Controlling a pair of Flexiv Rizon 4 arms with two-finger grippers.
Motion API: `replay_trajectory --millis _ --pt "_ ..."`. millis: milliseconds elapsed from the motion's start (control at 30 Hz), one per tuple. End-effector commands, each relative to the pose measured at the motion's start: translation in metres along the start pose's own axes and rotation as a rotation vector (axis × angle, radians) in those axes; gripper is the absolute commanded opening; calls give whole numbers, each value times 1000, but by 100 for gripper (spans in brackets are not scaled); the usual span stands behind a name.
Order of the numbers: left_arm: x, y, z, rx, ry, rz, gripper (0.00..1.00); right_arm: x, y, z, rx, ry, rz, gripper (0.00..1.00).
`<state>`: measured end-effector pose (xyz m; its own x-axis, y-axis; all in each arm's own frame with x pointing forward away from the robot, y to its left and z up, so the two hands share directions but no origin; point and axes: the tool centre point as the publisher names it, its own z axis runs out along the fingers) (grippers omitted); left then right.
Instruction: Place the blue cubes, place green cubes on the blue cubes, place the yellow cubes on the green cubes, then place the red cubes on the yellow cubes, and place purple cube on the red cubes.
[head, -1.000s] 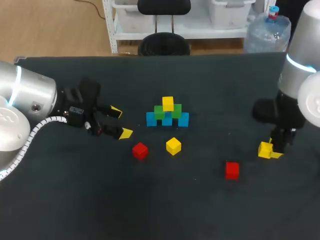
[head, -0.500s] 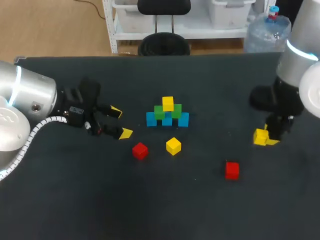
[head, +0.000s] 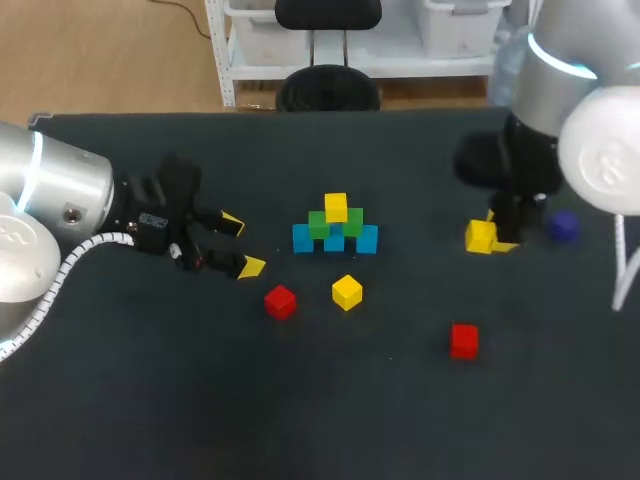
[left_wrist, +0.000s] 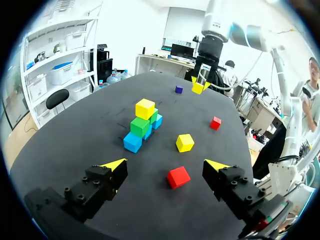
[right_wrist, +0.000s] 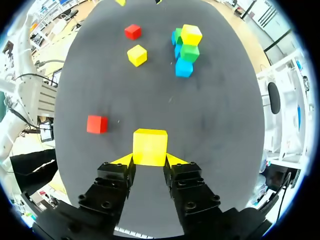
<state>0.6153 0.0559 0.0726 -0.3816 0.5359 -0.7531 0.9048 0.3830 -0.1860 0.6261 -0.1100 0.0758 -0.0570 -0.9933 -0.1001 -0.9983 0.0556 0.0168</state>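
The right arm (head: 560, 120) hangs over the black table's (head: 150, 400) right side, its gripper (right_wrist: 150, 161) clamped on a yellow cube (right_wrist: 149, 146) held clear of the surface. The left arm (head: 60, 200) lies by the left edge, its gripper (head: 242, 245) spread wide and empty. Mid-table, the stack (head: 335, 232) has blue and green tiers with one yellow on top. The loose yellow cube (head: 347, 292), two red cubes (head: 280, 301) (head: 463, 340) and the purple cube (head: 563, 227) look still to place.

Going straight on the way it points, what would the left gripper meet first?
Likely the nearer red cube, just ahead of the open left gripper and about in line with its gap. Gripper height is unclear, so it might pass over.
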Motion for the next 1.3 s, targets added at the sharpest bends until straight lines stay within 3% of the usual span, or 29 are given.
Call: replay_trajectory --millis 33,533,1300 --pt "2 0 0 -1 -8 3 100 -24 -19 7 -28 23 -8 0" --pt "2 0 0 -1 -8 3 100 -98 -55 1 -1 68 -86 0" --pt "2 0 0 -1 -8 3 100 -134 -72 13 -32 75 -121 0"
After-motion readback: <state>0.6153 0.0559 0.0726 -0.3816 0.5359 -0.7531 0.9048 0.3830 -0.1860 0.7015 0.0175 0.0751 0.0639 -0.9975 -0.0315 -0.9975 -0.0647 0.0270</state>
